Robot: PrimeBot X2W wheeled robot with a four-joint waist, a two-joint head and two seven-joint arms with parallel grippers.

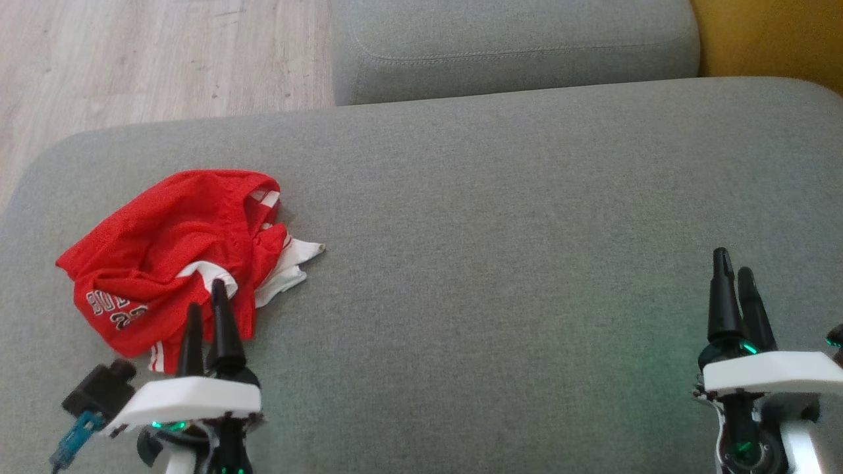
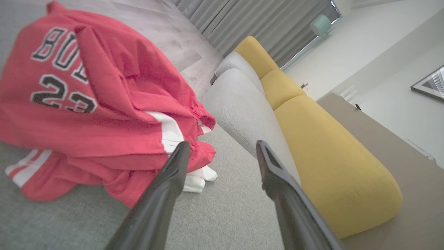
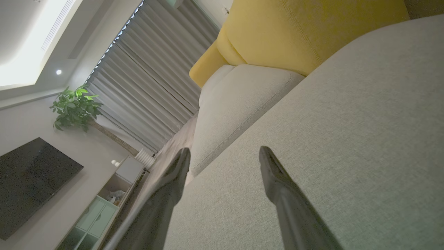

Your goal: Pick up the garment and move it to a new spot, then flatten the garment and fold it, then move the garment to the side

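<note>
The garment [image 1: 171, 250] is a red jersey with white trim and dark lettering, lying crumpled on the left part of a grey sofa seat [image 1: 500, 250]. In the left wrist view the garment [image 2: 90, 104] bulks up at left, its white stripe just beyond one fingertip. My left gripper [image 1: 205, 299] stands open at the garment's near edge, fingers over the cloth and empty; the left gripper [image 2: 222, 149] holds nothing between its fingers. Far to the right, my right gripper [image 1: 734, 263] hovers open above bare seat, and the right gripper [image 3: 223, 154] is empty.
A second grey cushion [image 1: 514, 46] lies behind the seat, with a yellow cushion [image 1: 770, 36] at the back right. Wooden floor [image 1: 151, 59] runs off the seat's rounded left edge. Wide bare seat separates the two grippers.
</note>
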